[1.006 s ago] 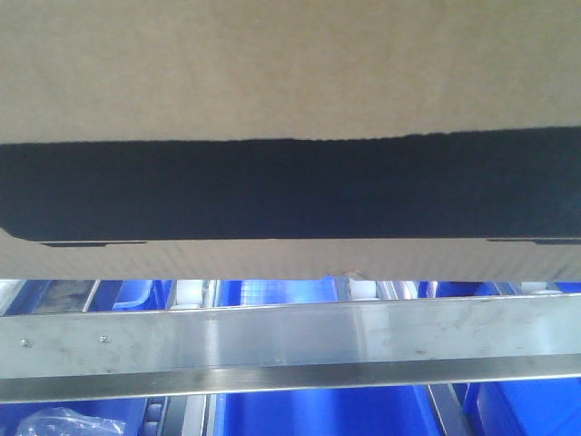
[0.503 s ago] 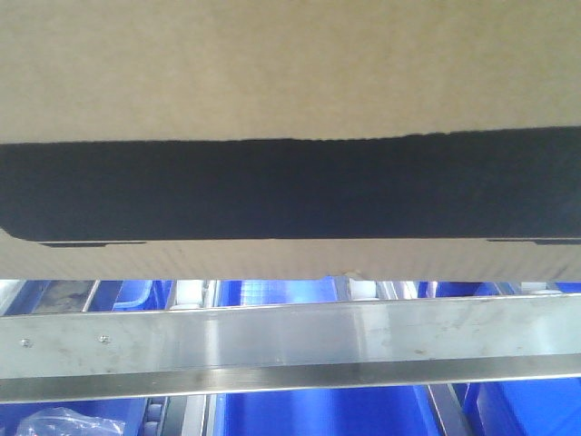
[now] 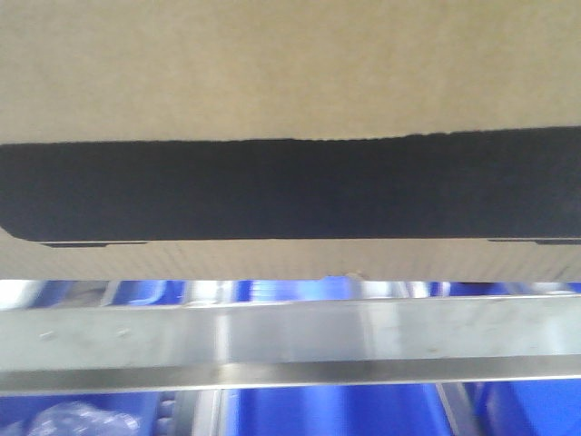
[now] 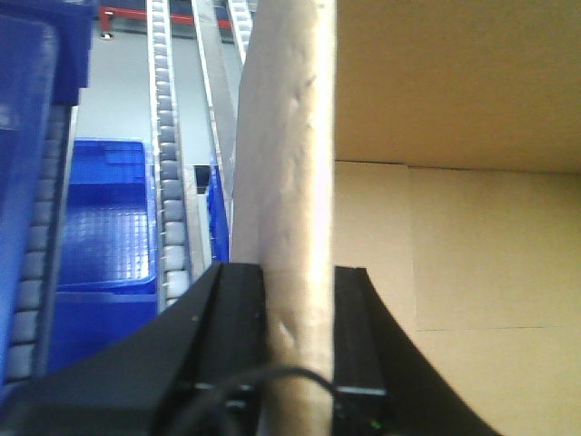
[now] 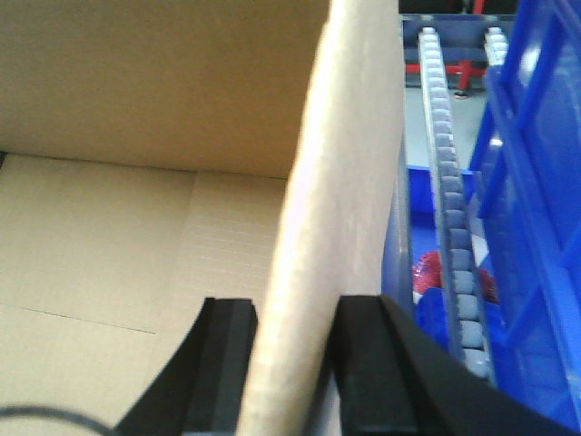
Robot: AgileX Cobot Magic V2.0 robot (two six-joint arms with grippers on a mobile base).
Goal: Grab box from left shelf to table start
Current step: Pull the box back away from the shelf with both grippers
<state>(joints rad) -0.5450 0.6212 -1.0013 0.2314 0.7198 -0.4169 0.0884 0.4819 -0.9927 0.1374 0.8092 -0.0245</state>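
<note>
My left gripper [image 4: 300,313] and right gripper [image 5: 292,350] each clamp a box [image 3: 290,64] wall. Shelf rail [image 3: 290,331] runs just below the box; blue bins [image 3: 327,411] and roller tracks [image 4: 169,182] alongside.

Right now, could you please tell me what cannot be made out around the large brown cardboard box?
Front view: the large brown corrugated cardboard box is cut off by three edges; its full extent and any lettering are unseen.
Front view: the brushed steel shelf rail and blue plastic bins are blurred.
Wrist views: box walls hide the inner pads of the left gripper and right gripper.
The table appears in no view.
</note>
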